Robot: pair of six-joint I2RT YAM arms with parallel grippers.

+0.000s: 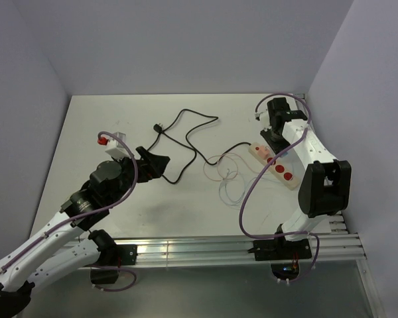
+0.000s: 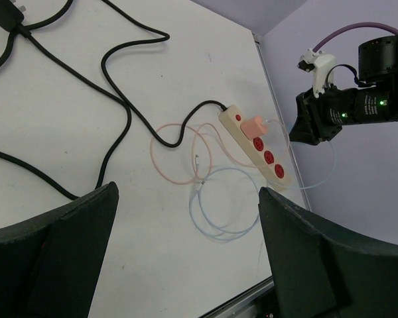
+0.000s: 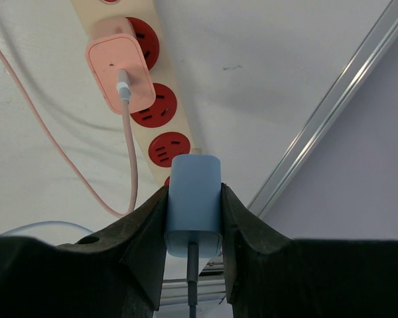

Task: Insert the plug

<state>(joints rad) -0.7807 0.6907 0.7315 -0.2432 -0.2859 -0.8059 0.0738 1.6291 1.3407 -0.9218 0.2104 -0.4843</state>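
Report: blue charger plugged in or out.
Out: right claw holds the blue charger above the power strip, clear of its red sockets.

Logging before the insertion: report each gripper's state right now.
Left gripper: open, holding nothing.
Right gripper: shut on the blue plug.

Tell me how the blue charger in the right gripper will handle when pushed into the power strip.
The blue charger looks rigid and boxy, so it should push straight without flexing. Its smooth sides may slip between the fingers of the right gripper under force. The thin blue cable trailing from it looks floppy and should add little drag.
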